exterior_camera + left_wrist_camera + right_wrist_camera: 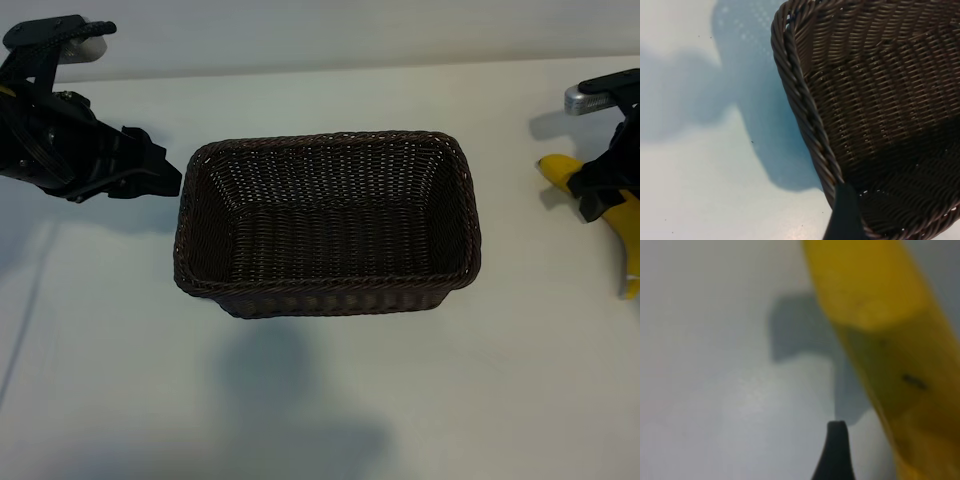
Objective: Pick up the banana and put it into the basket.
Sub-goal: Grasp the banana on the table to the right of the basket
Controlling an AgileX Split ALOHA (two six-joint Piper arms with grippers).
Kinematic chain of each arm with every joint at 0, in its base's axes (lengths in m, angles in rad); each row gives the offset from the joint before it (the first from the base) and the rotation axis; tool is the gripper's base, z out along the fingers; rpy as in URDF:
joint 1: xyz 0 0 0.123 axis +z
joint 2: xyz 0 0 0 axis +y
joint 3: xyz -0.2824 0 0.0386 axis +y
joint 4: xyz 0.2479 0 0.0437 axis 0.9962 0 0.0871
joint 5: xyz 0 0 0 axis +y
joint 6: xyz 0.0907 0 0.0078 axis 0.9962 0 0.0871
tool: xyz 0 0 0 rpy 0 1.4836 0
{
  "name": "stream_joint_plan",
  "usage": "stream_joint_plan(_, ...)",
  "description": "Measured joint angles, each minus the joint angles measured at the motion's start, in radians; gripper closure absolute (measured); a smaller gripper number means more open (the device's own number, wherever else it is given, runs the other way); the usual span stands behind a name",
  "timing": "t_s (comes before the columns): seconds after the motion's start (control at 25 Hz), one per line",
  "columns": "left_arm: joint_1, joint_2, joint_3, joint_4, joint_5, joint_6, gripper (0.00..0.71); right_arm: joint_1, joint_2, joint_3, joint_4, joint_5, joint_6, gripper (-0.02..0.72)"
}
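While left hand (pixel 165 180) idles wide beside basket (pixel 325 148) rim, right hand (pixel 600 195) wide over banana (pixel 560 168).

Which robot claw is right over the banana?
The right gripper, at the table's right edge, sits over the banana. The left gripper waits beside the basket.

Exterior camera steeply overhead, left wrist close at basket (pixel 880 100) rim — shared — right wrist nearly touching banana (pixel 880 340)
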Motion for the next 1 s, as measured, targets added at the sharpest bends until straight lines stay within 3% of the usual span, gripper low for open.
stream_joint_plan(0.32, 0.0, 0.0, 0.0, 0.0, 0.0, 0.0, 0.127, 0.0, 0.03, 0.0, 0.015, 0.0, -0.011, 0.109)
stream_joint_plan(0.48, 0.0, 0.0, 0.0, 0.0, 0.0, -0.001, 0.127, 0.0, 0.032, 0.0, 0.019, 0.0, -0.008, 0.184)
stream_joint_plan(0.6, 0.0, 0.0, 0.0, 0.0, 0.0, -0.003, 0.127, 0.0, 0.033, 0.0, 0.021, 0.0, 0.001, 0.298)
stream_joint_plan(1.0, 0.0, 0.0, 0.0, 0.0, 0.0, -0.003, 0.127, 0.0, 0.033, -0.006, 0.022, 0.008, 0.035, 0.297)
